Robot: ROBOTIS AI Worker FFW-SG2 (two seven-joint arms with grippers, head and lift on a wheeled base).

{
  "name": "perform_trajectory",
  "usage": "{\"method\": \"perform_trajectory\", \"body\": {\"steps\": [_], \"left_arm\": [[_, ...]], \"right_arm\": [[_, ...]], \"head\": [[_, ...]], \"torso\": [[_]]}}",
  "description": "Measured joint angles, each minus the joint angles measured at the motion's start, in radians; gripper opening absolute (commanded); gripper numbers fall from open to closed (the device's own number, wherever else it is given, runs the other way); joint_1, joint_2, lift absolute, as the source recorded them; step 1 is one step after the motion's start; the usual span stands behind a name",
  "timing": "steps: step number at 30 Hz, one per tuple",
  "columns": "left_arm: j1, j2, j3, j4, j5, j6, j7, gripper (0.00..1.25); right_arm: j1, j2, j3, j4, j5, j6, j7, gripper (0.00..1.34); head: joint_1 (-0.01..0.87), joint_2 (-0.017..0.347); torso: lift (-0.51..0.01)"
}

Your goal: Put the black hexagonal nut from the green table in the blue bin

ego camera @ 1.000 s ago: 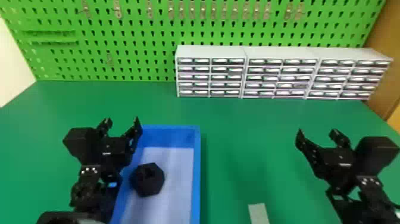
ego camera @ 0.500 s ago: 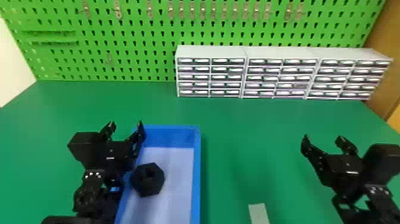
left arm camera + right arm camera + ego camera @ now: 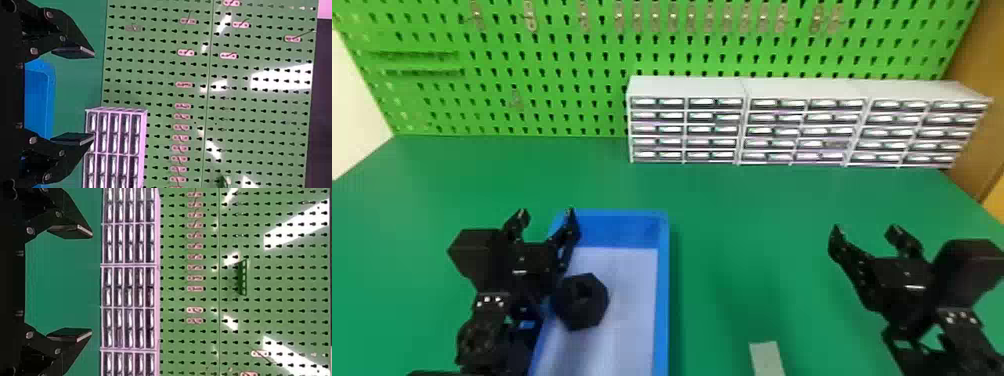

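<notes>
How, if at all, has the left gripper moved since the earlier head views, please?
Yes, the left gripper has shifted slightly right and down in that view, its right fingertip now overlapping the far left corner of the blue bin.

Blk hex nut lies (hole up) inside blue bin, near its L wall.

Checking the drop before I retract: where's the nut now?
Head view: the nut lies inside the blue bin, toward its left wall, beside the left gripper.

Left end effector and right end effector, both with fingers well apart
</notes>
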Motion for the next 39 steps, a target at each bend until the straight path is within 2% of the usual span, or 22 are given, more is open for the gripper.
{"method": "perform_trajectory", "body": {"steps": [25, 39], "left_arm": [[-0.003, 0.001, -0.008, -0.001, -0.006, 0.0, 0.0, 0.75], [-0.008, 0.001, -0.007, 0.0, -0.011, 0.001, 0.0, 0.75]], "right_arm": [[0.01, 0.001, 0.008, 0.001, -0.005, 0.015, 0.0, 0.94], [0.005, -0.008, 0.013, 0.001, -0.006, 0.026, 0.0, 0.94]], "head": [[0.657, 0.057], [0.657, 0.057]], "torso": [[-0.095], [-0.095]]}}
